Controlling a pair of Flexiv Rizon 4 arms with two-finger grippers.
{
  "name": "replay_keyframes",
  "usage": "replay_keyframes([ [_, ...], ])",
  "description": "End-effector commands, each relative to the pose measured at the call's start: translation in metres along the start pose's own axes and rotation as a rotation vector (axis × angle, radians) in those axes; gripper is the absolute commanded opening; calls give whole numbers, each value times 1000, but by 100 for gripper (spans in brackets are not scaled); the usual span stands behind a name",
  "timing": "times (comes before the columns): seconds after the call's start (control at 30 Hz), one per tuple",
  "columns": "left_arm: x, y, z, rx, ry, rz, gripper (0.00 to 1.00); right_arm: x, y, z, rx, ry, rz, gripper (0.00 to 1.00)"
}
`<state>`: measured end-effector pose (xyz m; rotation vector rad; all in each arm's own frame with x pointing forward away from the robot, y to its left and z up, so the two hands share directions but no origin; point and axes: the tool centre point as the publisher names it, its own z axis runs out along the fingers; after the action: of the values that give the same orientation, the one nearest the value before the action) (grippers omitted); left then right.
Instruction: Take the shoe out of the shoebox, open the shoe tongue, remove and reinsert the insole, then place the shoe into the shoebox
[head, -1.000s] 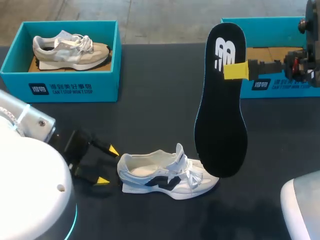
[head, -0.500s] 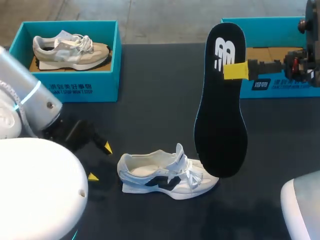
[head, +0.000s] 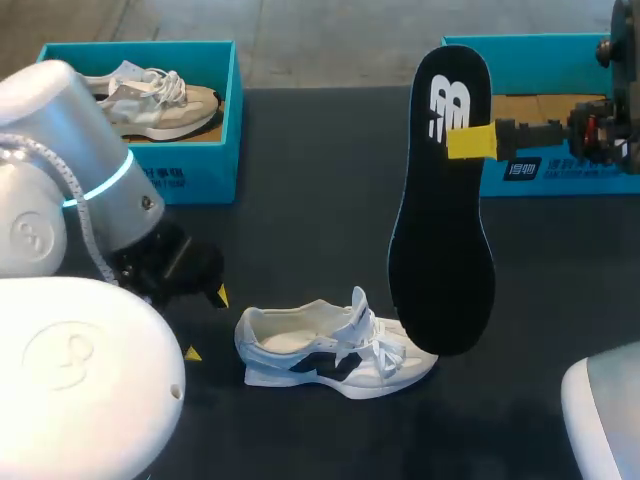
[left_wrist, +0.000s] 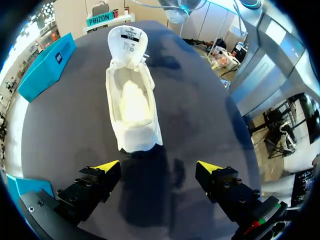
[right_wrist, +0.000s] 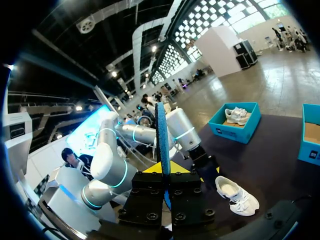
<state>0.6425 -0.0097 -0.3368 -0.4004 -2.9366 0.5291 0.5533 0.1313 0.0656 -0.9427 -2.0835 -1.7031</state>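
A white shoe (head: 335, 350) with a dark side mark lies on the dark table (head: 300, 180), toe to the right, tongue pulled up. My right gripper (head: 470, 141) is shut on a black insole (head: 440, 230) and holds it upright above the shoe's toe. From the right wrist, the insole (right_wrist: 161, 135) shows edge-on between the fingers of that gripper (right_wrist: 162, 171), and the shoe (right_wrist: 237, 196) lies below. My left gripper (head: 205, 324) stands open just behind the heel. In the left wrist view the shoe (left_wrist: 131, 100) lies ahead of that gripper (left_wrist: 158, 166), with nothing between its fingers.
A teal shoebox (head: 215, 150) at the back left holds a beige shoe (head: 160, 100). Another teal shoebox (head: 560, 170) stands at the back right behind my right arm. My left arm's large links cover the front left of the table.
My left arm's elbow has swung up and in over the left box, and its open gripper has drawn slightly left, away from the heel. The right arm and insole have not moved.
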Motion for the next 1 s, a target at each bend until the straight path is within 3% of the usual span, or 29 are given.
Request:
replay_keyframes([
  [0.03, -3, -6, -2, -108, 0, -7, 100, 9, -6, 9, -79, -11, 1, 0],
  [0.13, -5, -11, -4, -136, -21, -17, 100, 9, -6, 9, -79, -11, 1, 0],
  [0.67, -5, -11, -4, -136, -21, -17, 100, 9, -6, 9, -79, -11, 1, 0],
  [0.87, -9, -25, 7, -282, -78, -84, 100, 9, -6, 9, -79, -11, 1, 0],
  [1.0, -9, -32, 10, -312, -92, -80, 100, 9, -6, 9, -79, -11, 1, 0],
])
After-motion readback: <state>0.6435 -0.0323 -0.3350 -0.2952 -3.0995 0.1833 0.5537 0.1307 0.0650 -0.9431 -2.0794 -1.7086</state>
